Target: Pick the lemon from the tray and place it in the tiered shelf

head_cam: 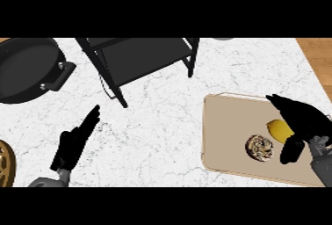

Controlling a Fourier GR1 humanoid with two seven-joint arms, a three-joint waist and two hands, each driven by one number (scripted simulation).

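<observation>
The yellow lemon (277, 130) lies on the beige tray (224, 132) at the right, its right side hidden by my right hand (303, 119). That hand hovers over the lemon with its fingers stretched toward the tray's far edge and its thumb pointing down past the lemon, so it is open and not closed round the fruit. The black tiered shelf (144, 56) stands at the back centre of the counter. My left hand (73, 144) rests open at the lower left, fingers straight, far from the tray.
A round brown pastry (261, 147) sits on the tray just left of the lemon. A black pan (26, 70) with a handle occupies the back left. A woven round item (4, 163) shows at the left edge. Wood floor lies beyond the counter's right edge.
</observation>
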